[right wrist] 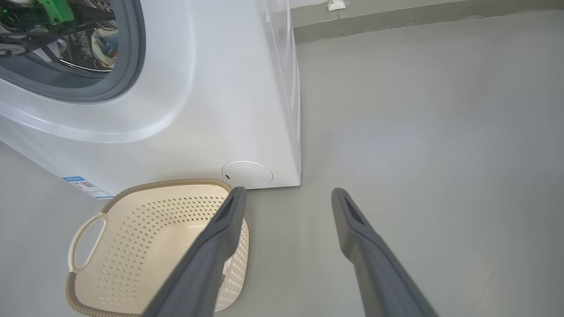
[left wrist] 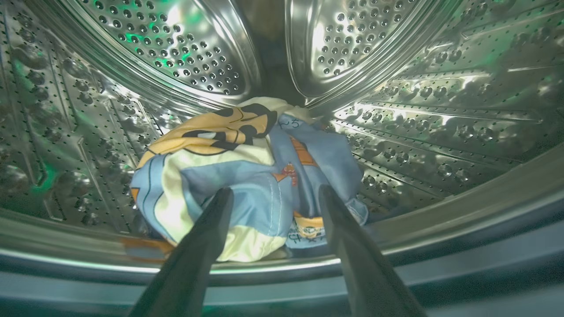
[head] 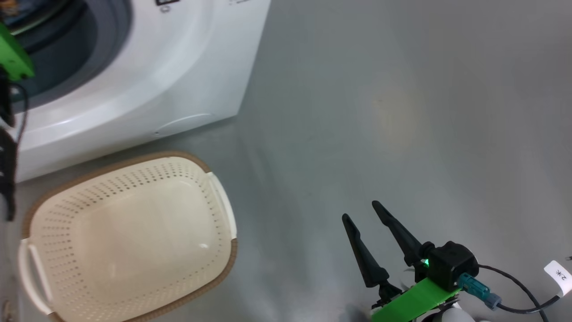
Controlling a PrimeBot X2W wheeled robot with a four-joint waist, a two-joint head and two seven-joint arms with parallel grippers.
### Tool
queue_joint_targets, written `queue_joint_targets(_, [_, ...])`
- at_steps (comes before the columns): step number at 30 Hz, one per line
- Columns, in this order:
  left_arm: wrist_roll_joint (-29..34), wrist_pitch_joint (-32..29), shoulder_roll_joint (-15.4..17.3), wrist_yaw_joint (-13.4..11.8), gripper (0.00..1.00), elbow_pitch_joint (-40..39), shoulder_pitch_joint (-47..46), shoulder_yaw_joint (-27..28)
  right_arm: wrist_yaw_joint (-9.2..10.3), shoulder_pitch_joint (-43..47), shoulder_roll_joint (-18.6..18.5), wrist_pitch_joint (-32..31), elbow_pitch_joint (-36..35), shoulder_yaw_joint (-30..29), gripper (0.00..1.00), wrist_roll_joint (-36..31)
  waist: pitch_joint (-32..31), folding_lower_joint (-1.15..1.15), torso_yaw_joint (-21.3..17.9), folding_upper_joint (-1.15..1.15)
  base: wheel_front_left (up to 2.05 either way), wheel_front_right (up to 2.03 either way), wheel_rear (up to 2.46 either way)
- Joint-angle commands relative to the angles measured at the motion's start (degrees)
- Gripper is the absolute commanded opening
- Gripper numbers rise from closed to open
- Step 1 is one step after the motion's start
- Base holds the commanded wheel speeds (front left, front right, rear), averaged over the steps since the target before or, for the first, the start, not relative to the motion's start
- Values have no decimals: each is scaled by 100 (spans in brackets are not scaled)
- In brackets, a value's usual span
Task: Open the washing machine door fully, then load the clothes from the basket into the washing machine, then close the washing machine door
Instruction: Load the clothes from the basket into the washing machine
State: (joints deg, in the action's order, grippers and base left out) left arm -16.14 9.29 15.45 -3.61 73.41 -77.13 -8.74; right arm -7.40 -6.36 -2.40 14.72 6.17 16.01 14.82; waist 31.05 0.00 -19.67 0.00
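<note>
Head view: the basket [head: 62,232] at the lower left holds nothing and stands on the grey floor [head: 402,112] just in front of the washing machine [head: 178,67]. At the lower right the right gripper [head: 361,210] hovers over bare floor, jaws apart and gripping nothing. The left arm [head: 13,58] runs up the left edge toward the machine's dark opening.

In the left wrist view the left gripper [left wrist: 274,190] has its jaws spread wide, clasping nothing. The clothes [left wrist: 198,176] lie dead ahead, just past the fingertips, bunched at the bottom of the steel drum [left wrist: 176,44]. They form a soft light-blue lump with cream and orange-yellow panels and small orange figures. The lump is wider across the frame than it is tall, with no clear long axis.

In the right wrist view the basket sits at the lower left. The machine's opening is at the upper left, with a green part of the left arm inside it.

Loading looks done, and closing the door remains. The left arm is nearer the opening and would need to draw straight back from the bundle first.
</note>
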Motion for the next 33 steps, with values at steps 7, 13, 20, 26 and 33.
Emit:
queue_joint_targets(7, [-255, 409, -344, 25, 100, -122, 537, 100, -9, -29, -48, 28, -57, -132, 100, -218, -597, 0, 745, 0, 0, 0, 0])
queue_joint_targets(13, [-307, 533, -584, 152, 100, -246, 1018, 72, -9, 46, -48, 28, -33, -266, 100, -285, -852, 0, 994, 0, 0, 0, 0])
queue_joint_targets(20, [-369, 568, -872, 176, 100, -973, 1966, 144, -9, 180, -48, 28, -56, -466, 100, -398, -1215, 0, 1285, 0, 0, 0, 0])
queue_joint_targets(26, [-329, 570, -1025, 152, 100, -1963, 3136, 227, -9, 284, -57, 28, -98, -628, 100, -565, -1511, 0, 1465, 0, 0, 0, 0])
queue_joint_targets(33, [-269, 570, -1129, 124, 100, -3206, 4471, 347, -9, 390, -147, 28, -196, -874, 100, -648, -1815, 0, 1696, 0, 0, 0, 0])
